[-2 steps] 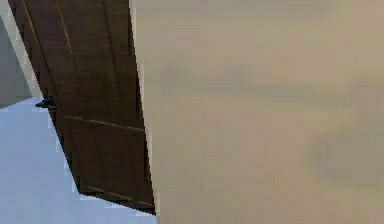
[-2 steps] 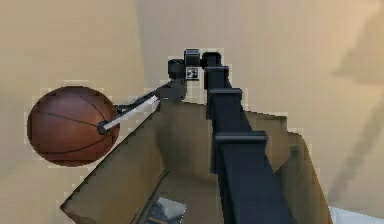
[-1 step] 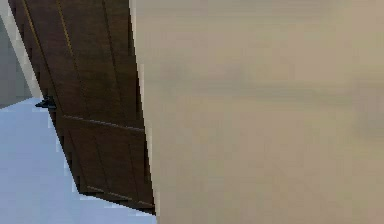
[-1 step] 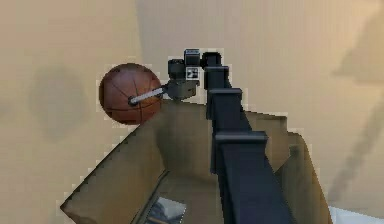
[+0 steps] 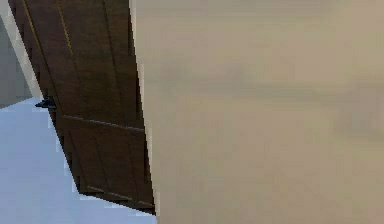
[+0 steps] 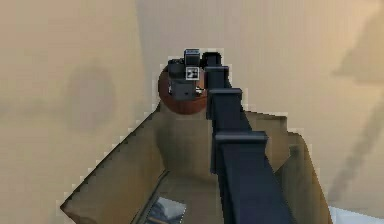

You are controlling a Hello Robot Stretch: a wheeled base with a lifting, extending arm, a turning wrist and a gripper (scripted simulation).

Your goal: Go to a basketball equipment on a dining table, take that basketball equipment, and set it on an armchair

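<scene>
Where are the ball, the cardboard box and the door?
Ball (image 6: 175,99), arm side view, on its reddish-brown lower left side.
Cardboard box (image 6: 115,165), arm side view, on its left wall.
Door (image 5: 90,70), forward view, on its upper wooden panel.

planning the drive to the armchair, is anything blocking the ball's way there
The basketball hangs at the gripper. Straight ahead a beige wall and a dark wooden door stand close, so the base likely must turn away first. An open brown box sits below the arm.

basketball (image 6: 176,98): orange-brown, round, looks held at gripper (image 6: 186,86) far end, hanging clear above cardboard box (image 6: 125,172)
</scene>
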